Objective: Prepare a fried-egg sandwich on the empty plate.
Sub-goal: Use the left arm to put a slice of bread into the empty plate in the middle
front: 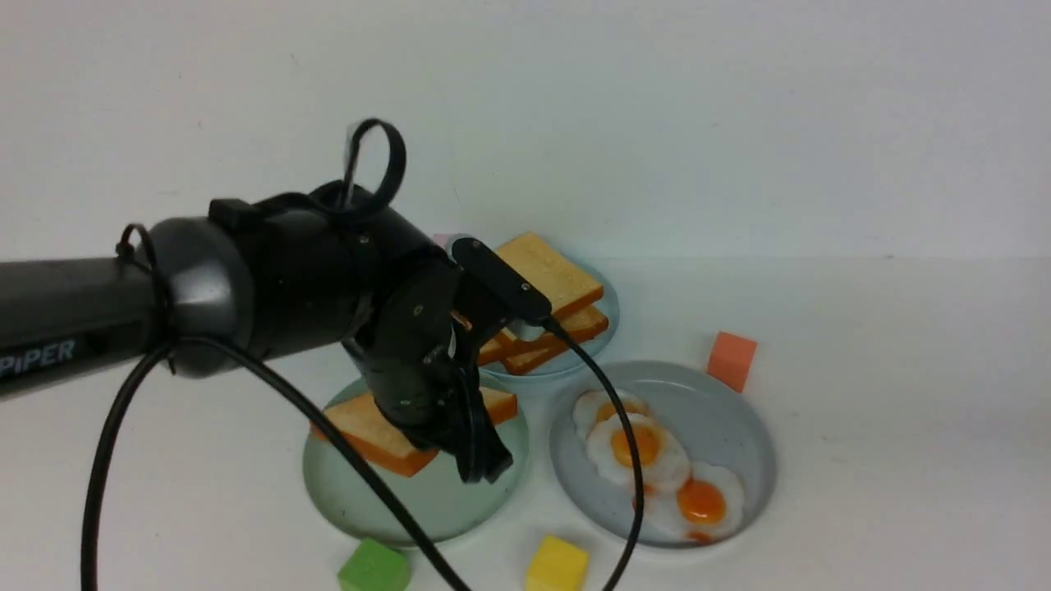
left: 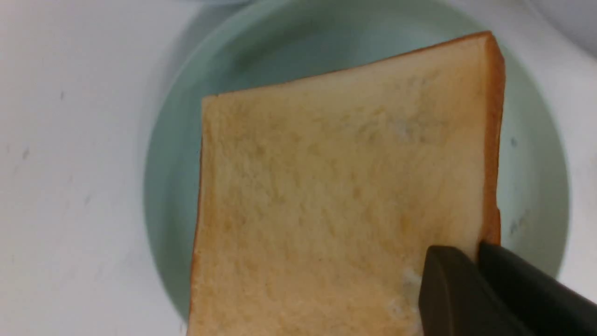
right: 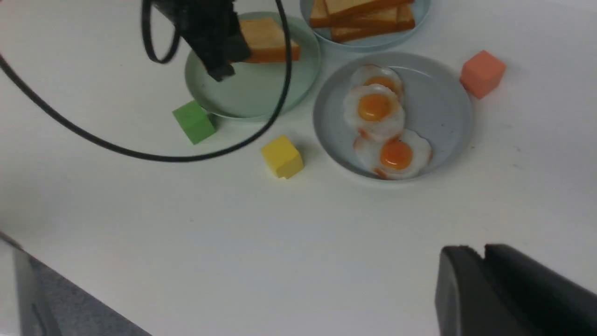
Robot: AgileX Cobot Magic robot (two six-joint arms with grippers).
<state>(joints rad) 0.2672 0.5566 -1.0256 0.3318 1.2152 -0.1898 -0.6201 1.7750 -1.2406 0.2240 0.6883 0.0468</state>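
Note:
A square golden-tan toast slice (front: 361, 427) (left: 336, 186) (right: 263, 39) hangs tilted over the empty plate (front: 427, 505) (left: 168, 140) (right: 252, 95), a round mint-green one. My left gripper (front: 480, 461) (left: 476, 252) is shut on the slice's crust near one corner. Whether the slice touches the plate I cannot tell. Three fried eggs (front: 649, 447) (right: 375, 109) lie on a grey-blue plate (front: 743, 410) (right: 443, 100) to the right. My right gripper (right: 480, 251) shows only in its own wrist view, slightly open and holding nothing, above bare table. No fried-egg sandwich shows.
A pile of toast slices (front: 554, 283) (right: 364, 14) sits on a small light-blue plate (front: 609, 316) behind. An orange block (front: 731, 359) (right: 482, 73), a green block (front: 374, 568) (right: 193, 122) and a yellow block (front: 557, 566) (right: 281, 156) lie around the plates. The left arm's cable (front: 612, 410) loops over the egg plate.

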